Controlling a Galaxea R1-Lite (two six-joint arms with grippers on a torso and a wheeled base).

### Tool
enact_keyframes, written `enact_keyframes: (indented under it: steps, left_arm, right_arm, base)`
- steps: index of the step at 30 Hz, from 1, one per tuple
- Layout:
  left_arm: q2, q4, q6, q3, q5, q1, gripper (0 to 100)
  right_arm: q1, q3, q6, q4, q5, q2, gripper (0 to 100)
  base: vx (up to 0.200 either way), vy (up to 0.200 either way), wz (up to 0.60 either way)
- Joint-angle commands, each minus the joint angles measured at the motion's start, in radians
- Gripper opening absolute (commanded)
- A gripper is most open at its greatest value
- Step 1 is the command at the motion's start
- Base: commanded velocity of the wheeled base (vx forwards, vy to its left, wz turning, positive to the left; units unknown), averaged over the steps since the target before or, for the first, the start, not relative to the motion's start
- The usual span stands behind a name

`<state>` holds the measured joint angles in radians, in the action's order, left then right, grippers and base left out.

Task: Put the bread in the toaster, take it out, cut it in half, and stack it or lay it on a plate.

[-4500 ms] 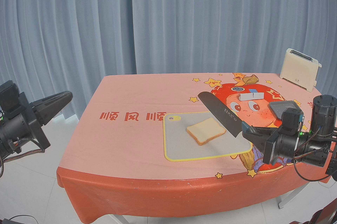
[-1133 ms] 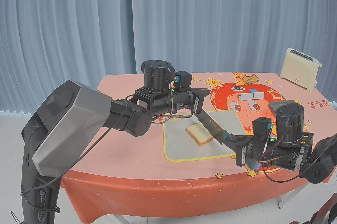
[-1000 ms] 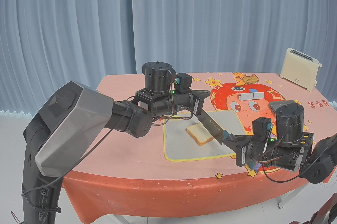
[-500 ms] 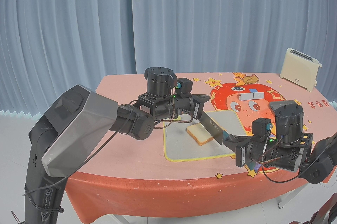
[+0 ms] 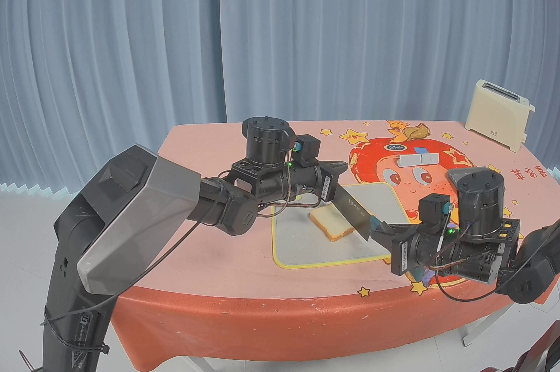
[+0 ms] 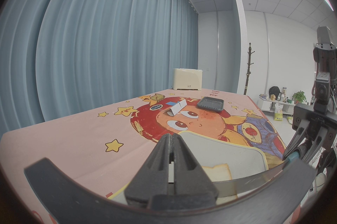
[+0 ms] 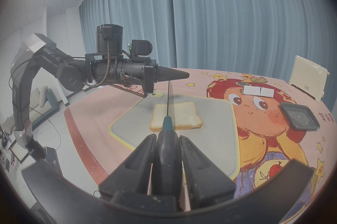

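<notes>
In the head view you are at the cutting step. The pale, brown-crusted square slice of bread (image 5: 328, 222) lies flat on the grey cutting board with a yellow rim (image 5: 297, 248), on the orange-clothed table (image 5: 221, 268). The right gripper (image 5: 380, 229) comes in from the near right, pinching the handle of the long dark-bladed kitchen knife (image 5: 353, 210), whose blade crosses the slice. The left gripper (image 5: 343, 165) reaches in from the left, above the blade's far end. The cream box-shaped toaster (image 5: 499, 113) stands at the far right corner, well apart.

In the left wrist view the left gripper (image 6: 172, 138) has its jaws pressed together on nothing. The blade runs just beneath them, but you cannot tell whether they touch its spine. The dark shallow rectangular tray (image 6: 210, 104) sits farther off, toward the toaster.

In the right wrist view the right gripper's fingers (image 7: 137, 161) clamp the handle from both sides. The blade, seen edge-on, lines up with about the middle of the slice. You cannot tell whether the edge has bitten in.

Your next move likely calls for a straight push down to the board, with the left gripper bearing on the spine. Hold the blade on the mid-line, since soft bread may squash or slide. The 2 halves then go to the tray.
</notes>
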<state>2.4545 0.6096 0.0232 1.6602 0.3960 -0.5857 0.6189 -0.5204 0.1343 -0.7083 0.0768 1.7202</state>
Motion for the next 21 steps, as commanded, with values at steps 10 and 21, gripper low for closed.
enact_keyframes:
  steps: [10,21]
  left_arm:
    - [0.014,-0.001,0.0,0.006,0.0,0.001,0]
    - [0.018,0.002,0.0,0.006,0.0,0.004,0]
  right_arm:
    - [0.002,-0.016,0.039,-0.003,0.003,0.001,0]
    - [0.002,-0.016,0.039,-0.002,0.003,0.002,0]
  base:
    - [0.0,0.0,0.0]
    - [0.0,0.0,0.0]
